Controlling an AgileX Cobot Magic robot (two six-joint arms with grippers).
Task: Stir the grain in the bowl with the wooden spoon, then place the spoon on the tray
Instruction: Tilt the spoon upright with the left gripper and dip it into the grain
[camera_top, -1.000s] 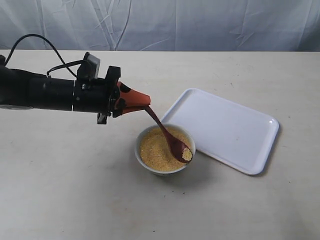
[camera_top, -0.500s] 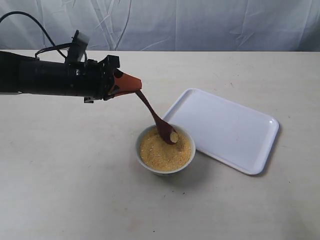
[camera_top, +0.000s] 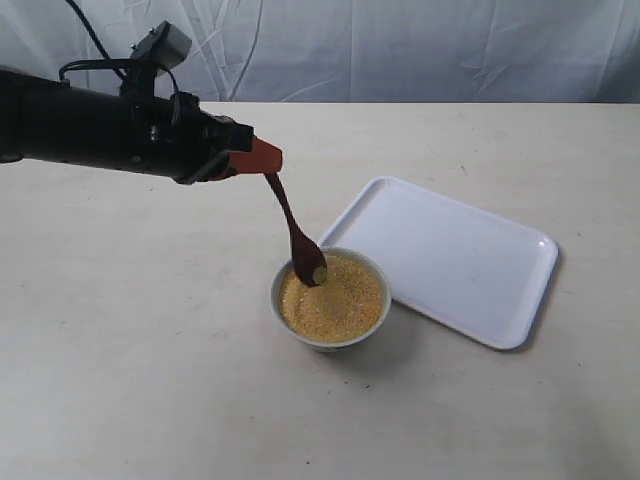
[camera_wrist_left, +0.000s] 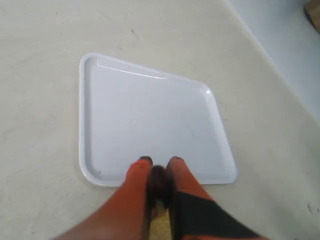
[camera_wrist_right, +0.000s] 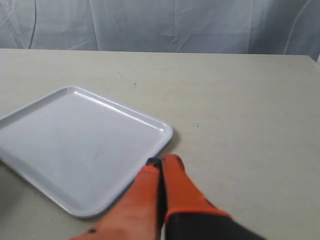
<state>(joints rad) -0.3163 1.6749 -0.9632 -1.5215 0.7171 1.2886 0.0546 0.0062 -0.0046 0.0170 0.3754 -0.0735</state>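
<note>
Left gripper (camera_top: 266, 158) pinching the wooden spoon (camera_top: 295, 232) over the bowl (camera_top: 276, 303).

Reaches in from the left of the exterior view on a black arm, orange fingers (camera_wrist_left: 136, 172) clamped on the very top of the slim handle. Hangs the spoon steeply downward, oval end held just above the grain (camera_top: 348, 300) on the bowl's left side, a few yellow granules clinging to it. The grain-filled bowl sits on the pale table (camera_top: 150, 380) just beside the near-left edge of the white tray (camera_top: 450, 260); touching or apart, cannot tell. Leaves the tray bare. Shows, in the right wrist view, the right gripper (camera_wrist_right: 161, 161) with orange fingers pressed together on nothing, low over the table near a tray corner.
</note>
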